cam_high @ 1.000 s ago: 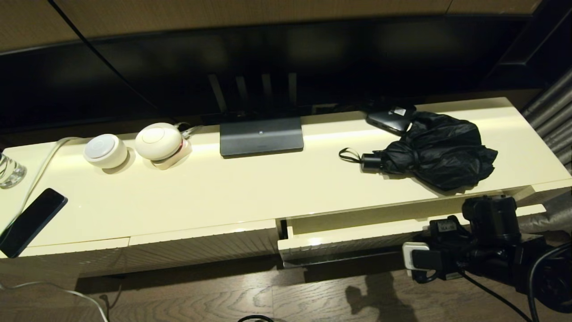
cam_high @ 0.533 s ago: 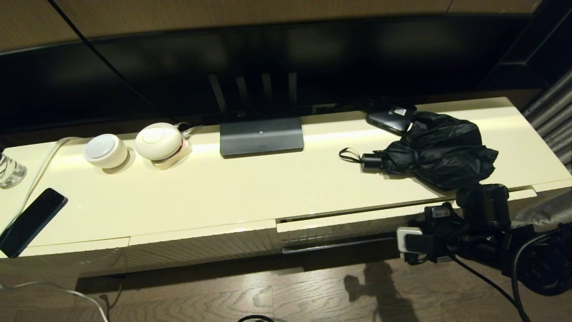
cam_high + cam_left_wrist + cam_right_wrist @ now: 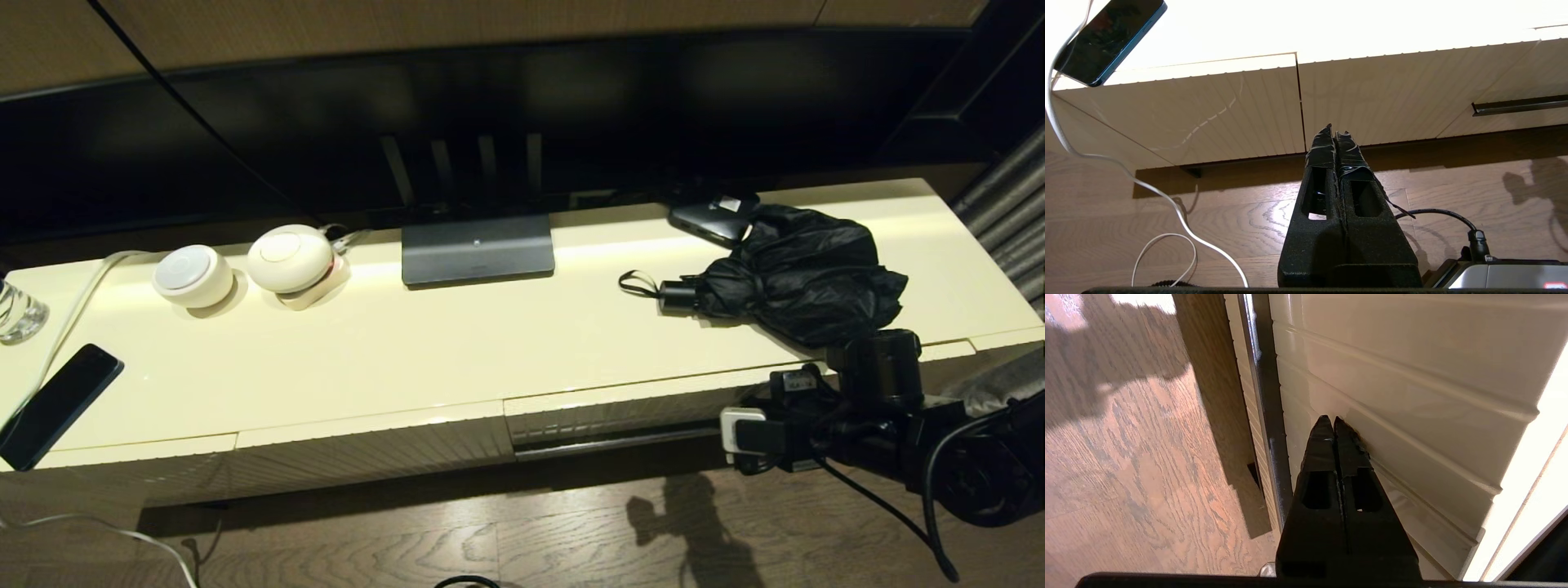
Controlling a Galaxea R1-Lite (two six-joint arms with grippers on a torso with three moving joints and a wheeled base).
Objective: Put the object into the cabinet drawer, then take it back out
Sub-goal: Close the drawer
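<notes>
The object, a black compact umbrella (image 3: 804,278), lies on the cream cabinet top at the right, its handle and wrist loop (image 3: 641,284) pointing left. Below it the cabinet drawer (image 3: 612,412) sits pushed in, its ribbed front about level with the panel to its left. My right gripper (image 3: 1333,419) is shut and empty, its tips against the drawer's ribbed front (image 3: 1412,375); the right arm's wrist (image 3: 873,367) hides the fingers in the head view. My left gripper (image 3: 1335,130) is shut and empty, low before the left panels, with the drawer (image 3: 1547,69) off to its side.
On the cabinet top stand a dark router, two white round devices (image 3: 194,276) (image 3: 287,260), a phone (image 3: 57,404), a glass (image 3: 16,310) and a small black box (image 3: 714,216) behind the umbrella. A white cable (image 3: 1167,200) trails over the wooden floor.
The drawer has slid in from partly open to closed. My right arm moved toward the cabinet with it, fingers staying shut. The umbrella has not moved.
</notes>
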